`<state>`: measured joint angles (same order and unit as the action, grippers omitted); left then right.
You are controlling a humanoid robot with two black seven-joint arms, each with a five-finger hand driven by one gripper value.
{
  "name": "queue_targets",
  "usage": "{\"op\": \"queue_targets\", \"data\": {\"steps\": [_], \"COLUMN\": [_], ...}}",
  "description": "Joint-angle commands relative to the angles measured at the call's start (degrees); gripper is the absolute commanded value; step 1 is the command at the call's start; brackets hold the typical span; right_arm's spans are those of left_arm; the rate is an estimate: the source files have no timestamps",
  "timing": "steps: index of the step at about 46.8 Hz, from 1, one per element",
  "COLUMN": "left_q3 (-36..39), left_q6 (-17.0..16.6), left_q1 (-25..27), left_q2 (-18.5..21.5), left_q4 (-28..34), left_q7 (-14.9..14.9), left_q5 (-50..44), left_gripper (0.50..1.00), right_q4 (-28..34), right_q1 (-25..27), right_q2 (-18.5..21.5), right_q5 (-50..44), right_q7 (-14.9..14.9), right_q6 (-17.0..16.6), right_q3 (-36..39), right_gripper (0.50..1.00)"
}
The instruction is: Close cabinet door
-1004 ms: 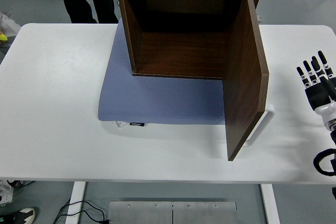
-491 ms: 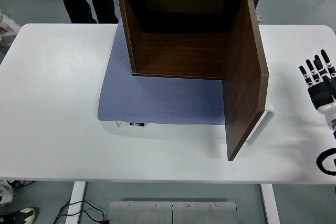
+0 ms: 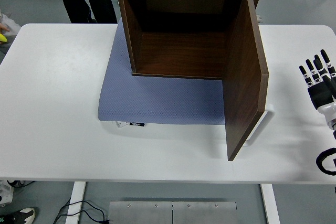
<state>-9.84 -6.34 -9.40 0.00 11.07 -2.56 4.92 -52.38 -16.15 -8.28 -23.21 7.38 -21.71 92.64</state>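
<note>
the light is bright and even, falling from overhead, and the white table [image 3: 58, 103] takes it without harsh glare, only a mild sheen. the cabinet [image 3: 189, 24] stays dark inside, its back wall deep in shade. the open door [image 3: 244, 82] throws a soft shadow to its right over the table, and a fainter one lies near my right hand [image 3: 319, 85]. the mat [image 3: 157, 100] shows its fine dotted weave clearly. focus is sharp across the frame; the table's edges bend slightly toward the corners.
</note>
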Motion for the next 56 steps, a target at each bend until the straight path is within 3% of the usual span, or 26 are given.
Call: {"op": "queue_targets", "data": {"steps": [1,16,32,56], "left_q3": [0.0,0.0,0.0,0.0], "left_q6": [0.0,0.0,0.0,0.0], "left_q1": [0.0,0.0,0.0,0.0], "left_q2": [0.0,0.0,0.0,0.0], "left_q4": [0.0,0.0,0.0,0.0], "left_q7": [0.0,0.0,0.0,0.0], "left_q5": [0.0,0.0,0.0,0.0], "left_gripper": [1.0,1.0,1.0,1.0], "right_q4": [0.0,-0.1,-0.5,-5.6], "right_q1": [0.1,0.4,3.0,13.9], "right_q2": [-0.4,-0.9,-5.5,-12.2], "right_q5": [0.0,0.0,0.1,0.2], "right_q7": [0.0,0.0,-0.2,-0.1], "right_q6": [0.0,0.0,-2.7,-8.9], "right_q3": [0.0,0.0,0.1,2.1], "right_gripper": [1.0,1.0,1.0,1.0]}}
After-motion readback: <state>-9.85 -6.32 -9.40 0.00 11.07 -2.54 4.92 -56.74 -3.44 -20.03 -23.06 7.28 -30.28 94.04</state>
